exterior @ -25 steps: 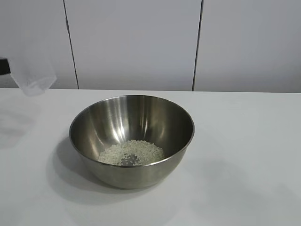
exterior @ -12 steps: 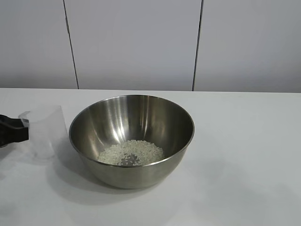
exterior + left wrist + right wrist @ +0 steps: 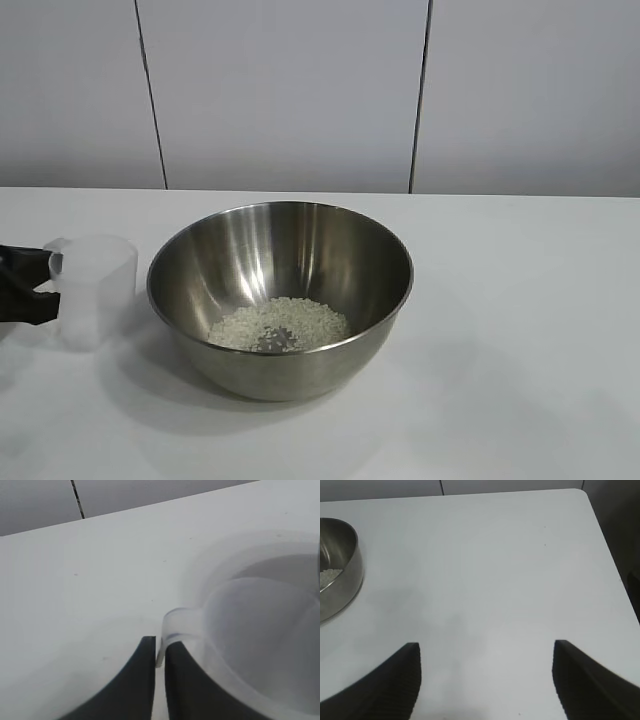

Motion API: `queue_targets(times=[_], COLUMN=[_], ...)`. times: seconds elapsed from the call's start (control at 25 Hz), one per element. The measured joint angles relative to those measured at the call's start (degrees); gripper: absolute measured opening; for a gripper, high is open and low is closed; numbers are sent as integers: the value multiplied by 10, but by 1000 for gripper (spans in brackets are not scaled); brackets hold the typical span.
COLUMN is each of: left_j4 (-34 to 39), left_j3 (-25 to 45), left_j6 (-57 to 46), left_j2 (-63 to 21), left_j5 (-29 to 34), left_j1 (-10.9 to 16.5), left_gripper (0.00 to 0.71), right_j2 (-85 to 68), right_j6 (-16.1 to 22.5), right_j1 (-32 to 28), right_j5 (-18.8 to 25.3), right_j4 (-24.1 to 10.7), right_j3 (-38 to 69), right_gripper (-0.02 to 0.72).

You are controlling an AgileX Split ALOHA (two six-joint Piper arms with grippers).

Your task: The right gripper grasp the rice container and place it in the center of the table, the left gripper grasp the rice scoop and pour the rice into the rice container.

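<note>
The steel bowl [image 3: 280,295] sits upright in the middle of the white table [image 3: 520,340], with a small pale heap of rice [image 3: 278,324] lying on its bottom. Just beside the bowl, on the exterior view's left, the clear plastic cup [image 3: 94,288] stands upright on the table with its mouth up; a narrow but clear gap shows between it and the bowl's wall. The cup looks empty in the left wrist view [image 3: 260,645], its inside pale and bare.

The left gripper [image 3: 38,285] reaches in from the exterior view's left edge, low over the table, and its black fingers end at the cup's small handle tab [image 3: 172,630]. In the left wrist view the two fingertips [image 3: 145,652] stand close together with only a narrow slit between them, and the thin edge of the tab sits in that slit. Whether the fingers press the tab or merely flank it cannot be told.

The right gripper [image 3: 485,652] hangs above a bare stretch of table well apart from the cup, its two fingers spread wide and holding nothing. The bowl's rim [image 3: 340,570] shows off to one side in its wrist view, with a little rice visible inside.
</note>
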Motion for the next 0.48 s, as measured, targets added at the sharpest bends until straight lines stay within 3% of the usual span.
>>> queue_targets(times=[0.2, 0.48], left_j4=[-14, -121], left_j3=[40, 66], left_j6=[-1, -47], left_j2=[0, -1], left_j5=[-15, -19], left_j1=[2, 2], left_gripper=[265, 267], right_j2=[0, 0], right_j6=[0, 0], right_j1=[0, 0], right_j5=[-1, -1], right_j4=[0, 0], right_j3=[0, 0], right_gripper=[503, 503])
